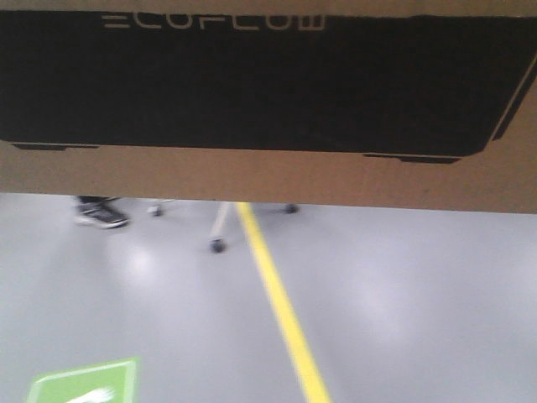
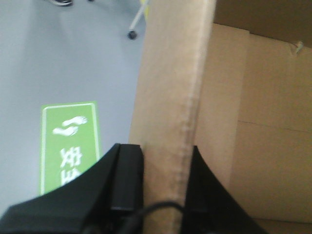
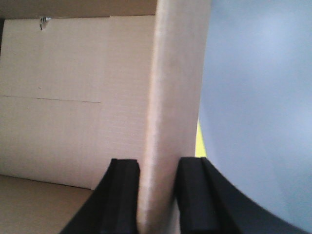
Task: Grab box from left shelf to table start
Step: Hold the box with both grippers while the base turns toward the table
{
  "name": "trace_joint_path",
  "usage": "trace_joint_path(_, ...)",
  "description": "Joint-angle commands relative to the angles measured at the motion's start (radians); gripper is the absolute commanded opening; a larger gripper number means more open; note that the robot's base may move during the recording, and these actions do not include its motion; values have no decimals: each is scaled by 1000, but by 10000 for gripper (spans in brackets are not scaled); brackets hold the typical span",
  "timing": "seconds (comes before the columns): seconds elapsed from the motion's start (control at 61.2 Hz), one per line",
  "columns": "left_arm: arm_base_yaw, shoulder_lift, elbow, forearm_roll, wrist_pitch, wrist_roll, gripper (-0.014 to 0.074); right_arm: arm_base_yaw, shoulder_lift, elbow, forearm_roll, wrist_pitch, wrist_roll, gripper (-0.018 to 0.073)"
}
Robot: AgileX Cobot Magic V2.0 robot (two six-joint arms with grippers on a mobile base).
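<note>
my left pincer is closed to the thickness of one cardboard wall of the box, its black fingers pressed on either face; right of it is the carton's pale inside, left of it grey floor and a green footprint sign. my right pincer clamps the opposite wall the same way, carton inside to its left, floor to its right; the front view shows the box's black ecoflow panel up over a yellow line.
</note>
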Motion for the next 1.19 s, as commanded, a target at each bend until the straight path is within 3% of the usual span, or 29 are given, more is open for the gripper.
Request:
trace_joint_path(0.0,9,-14,-43,89,-187,-35,-85,-7,1,-26,-109,-90,-8,18)
trace_joint_path(1.176,9,-6,-43,89,-218,-35,-85,-7,-1,-26,-109,-89,-8,18)
